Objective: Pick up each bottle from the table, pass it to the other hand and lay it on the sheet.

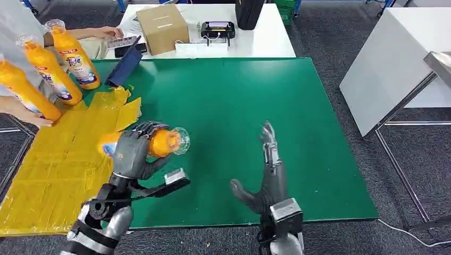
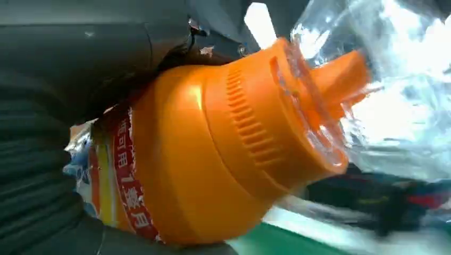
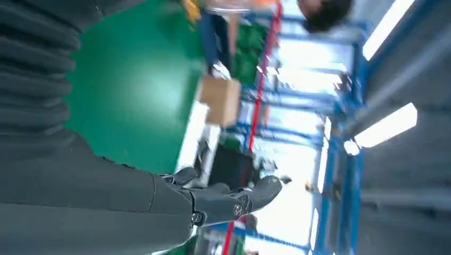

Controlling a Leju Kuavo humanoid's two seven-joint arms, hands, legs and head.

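My left hand [image 1: 133,151] grips an orange bottle [image 1: 162,142] lying sideways, its clear cap pointing toward my right hand, above the green table near the yellow sheet's [image 1: 53,170] edge. Close up, the orange bottle [image 2: 213,154] shows a ribbed collar and a red label under my left hand [image 2: 48,133]. My right hand [image 1: 268,170] stands open over the green mat [image 1: 239,95], fingers stretched upward, holding nothing; the same right hand [image 3: 106,196] appears in its wrist view. Three more orange bottles [image 1: 50,69] stand at the far left, where a person's hand [image 1: 21,114] steadies them.
A white table [image 1: 255,42] behind the mat carries a cardboard box [image 1: 162,27], a black device [image 1: 218,29] and a dark bin [image 1: 249,13]. A dark blue flat object [image 1: 123,66] leans near the bottles. Another white table [image 1: 393,64] stands at the right.
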